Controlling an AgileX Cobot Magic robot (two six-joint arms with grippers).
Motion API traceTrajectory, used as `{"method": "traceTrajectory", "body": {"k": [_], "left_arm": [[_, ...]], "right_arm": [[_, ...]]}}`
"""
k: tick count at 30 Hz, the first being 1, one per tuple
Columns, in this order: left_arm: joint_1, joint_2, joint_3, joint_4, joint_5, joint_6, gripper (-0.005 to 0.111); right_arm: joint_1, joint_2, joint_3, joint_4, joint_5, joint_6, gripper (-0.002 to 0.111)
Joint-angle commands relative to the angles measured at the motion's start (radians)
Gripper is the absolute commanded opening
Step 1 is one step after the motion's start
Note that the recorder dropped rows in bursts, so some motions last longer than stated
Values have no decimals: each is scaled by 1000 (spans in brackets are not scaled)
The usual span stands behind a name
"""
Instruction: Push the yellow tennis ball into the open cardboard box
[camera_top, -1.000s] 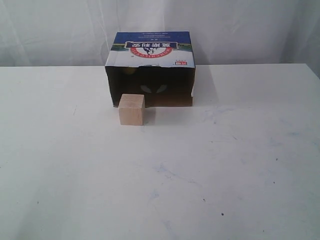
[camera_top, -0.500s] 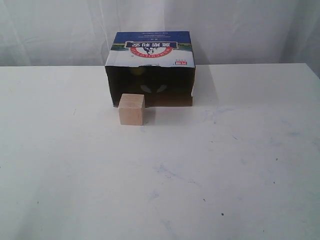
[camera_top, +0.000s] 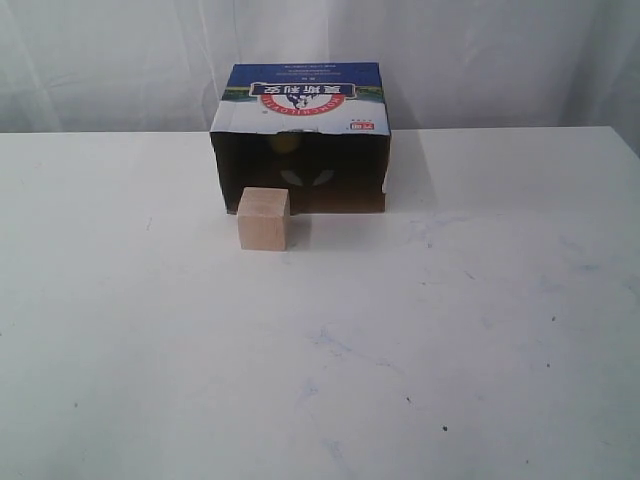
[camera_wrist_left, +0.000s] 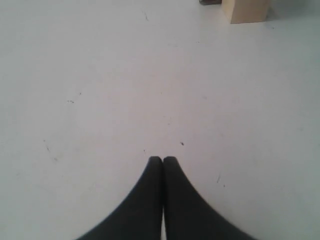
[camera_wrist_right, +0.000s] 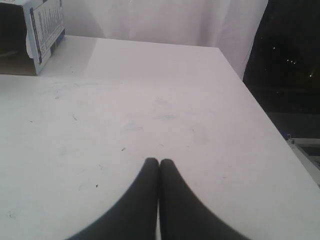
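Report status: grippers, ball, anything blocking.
Left gripper shut, empty; right gripper likewise. Yellow tennis ball dimly visible inside open cardboard box. Wooden cube stands before the box mouth, left part in the exterior view.

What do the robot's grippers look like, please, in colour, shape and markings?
Only the fingers show. The left gripper has two plain matte black fingers, broad at the base and curving in to narrow rounded tips. The right gripper looks the same. No cables, labels or markings are visible, and the exterior view shows neither arm.
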Motion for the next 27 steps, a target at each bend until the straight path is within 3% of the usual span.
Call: {"method": "traceTrajectory", "body": {"k": [1,4,7,9,11,27], "left_arm": [[-22,-5,1,16,-1,127,0],[-22,-5,1,16,-93,143,0],[-22,-5,1,49,-78,122,0],[-20,-5,1,185,4,-161,0],[-20,-5,1,216,4,-266,0],[-20,-5,1,227,6,-257,0]], "right_arm": [[1,-6,2,1,-5,-11,0],[1,-6,2,1,-5,-11,0],[1,-6,2,1,-5,-11,0],[1,-6,2,1,-5,-11,0],[1,-6,2,1,-5,-11,0],[1,-6,2,1,-5,-21,0]]}}
